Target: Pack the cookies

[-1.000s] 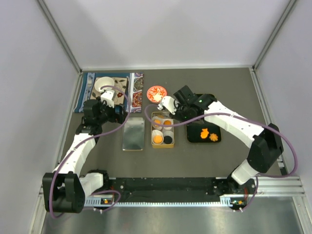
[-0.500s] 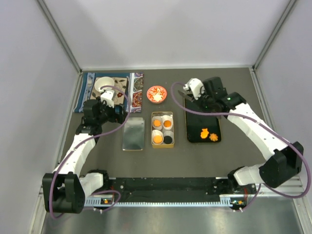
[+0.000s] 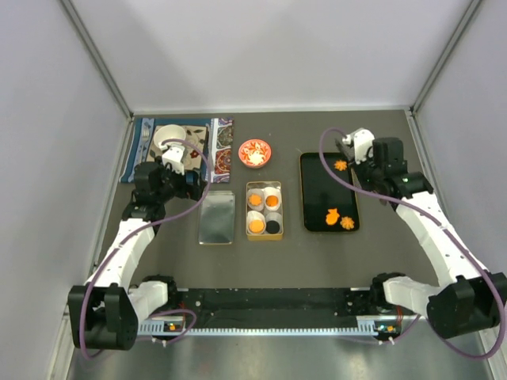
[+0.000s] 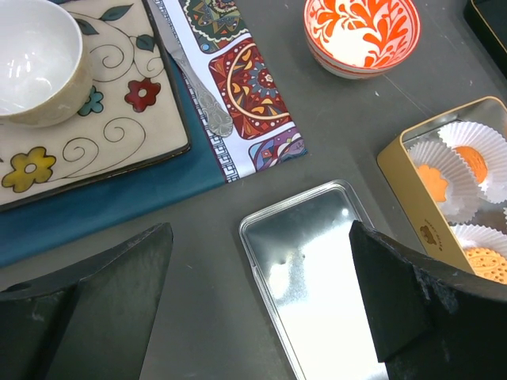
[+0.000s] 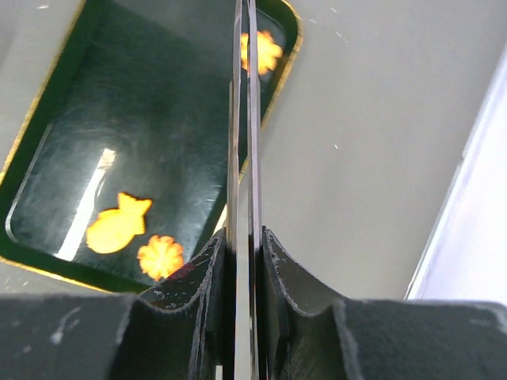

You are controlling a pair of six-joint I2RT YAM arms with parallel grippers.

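The right fingers (image 5: 204,277) are clamped on a thin metal tool (image 5: 244,158), held edge-on above the black tray (image 5: 158,111). Three orange cookies (image 5: 119,224) lie there. On that glossy base, one may skid away from the tip. The left fingers (image 4: 119,269) hang spread, empty.
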